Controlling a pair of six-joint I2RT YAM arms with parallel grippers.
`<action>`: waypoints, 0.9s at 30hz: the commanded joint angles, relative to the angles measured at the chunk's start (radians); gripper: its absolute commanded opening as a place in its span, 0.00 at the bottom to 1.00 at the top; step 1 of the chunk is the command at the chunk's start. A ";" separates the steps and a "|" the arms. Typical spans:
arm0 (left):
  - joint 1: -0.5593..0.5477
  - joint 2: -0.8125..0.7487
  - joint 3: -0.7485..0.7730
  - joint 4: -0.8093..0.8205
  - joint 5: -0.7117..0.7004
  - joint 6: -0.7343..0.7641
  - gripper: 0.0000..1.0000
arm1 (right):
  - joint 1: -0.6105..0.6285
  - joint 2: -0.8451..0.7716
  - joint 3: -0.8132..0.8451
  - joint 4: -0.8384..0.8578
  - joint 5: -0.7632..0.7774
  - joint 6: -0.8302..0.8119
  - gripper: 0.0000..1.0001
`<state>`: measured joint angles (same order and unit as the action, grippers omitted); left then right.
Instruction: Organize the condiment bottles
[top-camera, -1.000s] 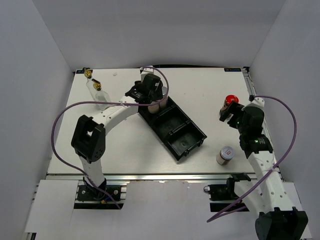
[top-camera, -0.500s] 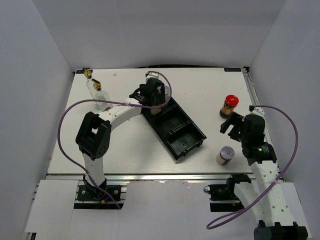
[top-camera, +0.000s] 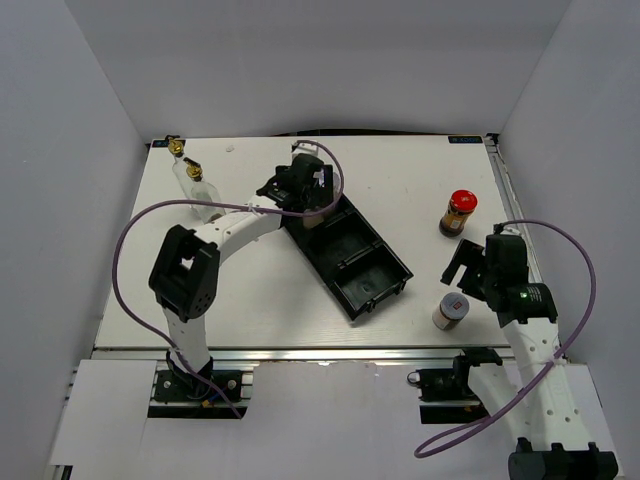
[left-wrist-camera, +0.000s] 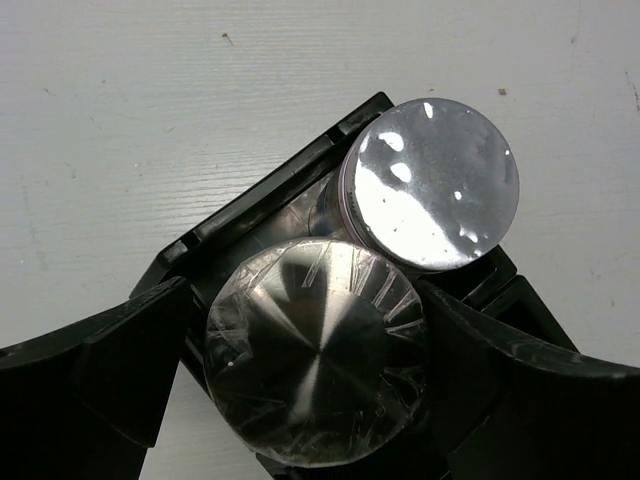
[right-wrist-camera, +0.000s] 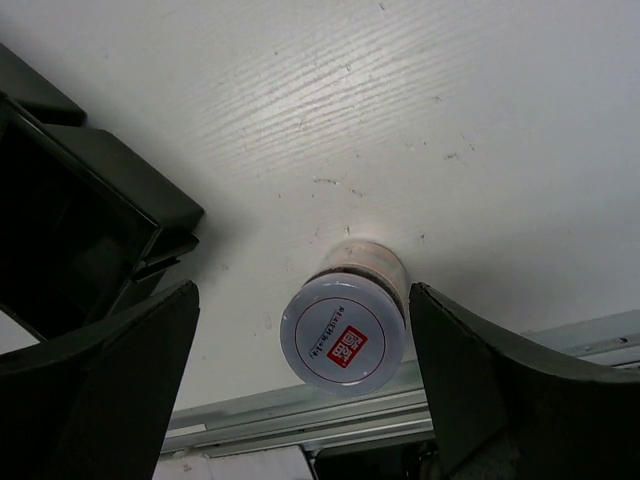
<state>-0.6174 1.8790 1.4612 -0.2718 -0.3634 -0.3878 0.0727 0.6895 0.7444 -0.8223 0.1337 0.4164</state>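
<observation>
From above, largely masked by the left tool (top-camera: 300, 187): the silver-capped shakers (left-wrist-camera: 315, 365) in the far compartment of the tray (top-camera: 370, 280). Left wrist view: only caps on show, bodies hidden beneath; fingers (left-wrist-camera: 100, 385) cut off by the bottom edge, contact with the nearer shaker unclear. Right wrist view: tray cropped at the left; red print on the small jar (right-wrist-camera: 343, 335) too small to read.

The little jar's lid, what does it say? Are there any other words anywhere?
Little jar lid: a red square with white signs and a line of tiny print, too blurred to read.
Red-capped jar: it has a label, too small to read.
Blue sticker at the far edge: too small to read.
Shakers: plain shiny caps, no words.
So no text can be read plainly.
</observation>
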 joint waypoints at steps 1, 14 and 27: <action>-0.002 -0.101 0.021 -0.010 -0.035 0.015 0.98 | -0.002 0.021 0.047 -0.086 0.027 0.007 0.89; -0.002 -0.369 -0.122 -0.001 -0.072 0.020 0.98 | -0.002 0.166 0.107 0.158 0.105 0.012 0.89; -0.002 -0.759 -0.505 0.029 -0.172 -0.080 0.98 | -0.013 0.654 0.334 0.500 0.171 -0.131 0.89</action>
<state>-0.6174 1.1759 1.0031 -0.2440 -0.4801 -0.4305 0.0700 1.2663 0.9928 -0.4648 0.2672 0.3420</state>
